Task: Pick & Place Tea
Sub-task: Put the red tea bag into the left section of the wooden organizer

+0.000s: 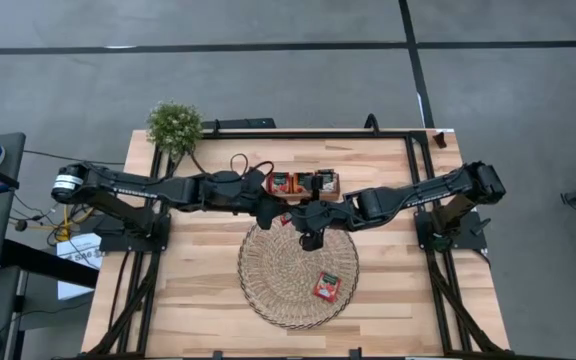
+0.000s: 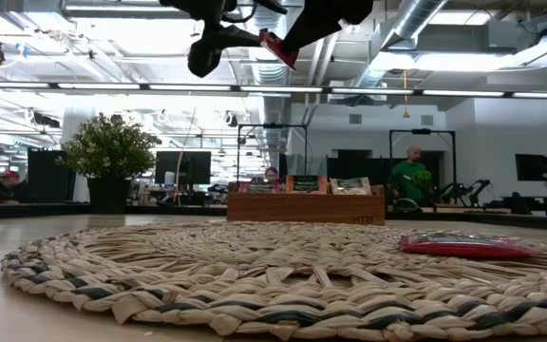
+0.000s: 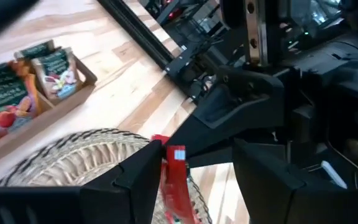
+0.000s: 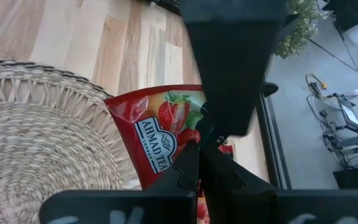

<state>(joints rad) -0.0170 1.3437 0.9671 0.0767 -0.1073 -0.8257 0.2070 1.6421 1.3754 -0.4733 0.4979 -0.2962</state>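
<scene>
A red-orange tea sachet (image 4: 157, 124) with a strawberry print hangs in the air over the far edge of the round woven mat (image 1: 278, 270). Both grippers meet at it. My right gripper (image 4: 199, 146) (image 1: 294, 220) is shut on it. My left gripper (image 3: 197, 149) (image 1: 275, 211) is open, its fingers on either side of the sachet (image 3: 176, 168), which is close against one finger. In the low view the sachet (image 2: 278, 49) hangs tilted high above the mat (image 2: 254, 266). A second red sachet (image 1: 327, 286) (image 2: 463, 247) lies flat on the mat. My right gripper pinches the sachet between its two fingers at one edge (image 4: 188, 134), coming at a downward slant from the table's right side. The sachet is lifted clear and stands on edge, tilted. My left gripper's finger (image 3: 142, 174) is right beside the sachet; I cannot tell whether it touches.
The brown wooden tray (image 1: 336, 191) (image 3: 87, 78) sits just beyond the mat with several sachets standing in its slots. A potted plant (image 1: 174, 125) is at the far left corner. Bare wood lies to the left and right of the mat. People show in the room behind.
</scene>
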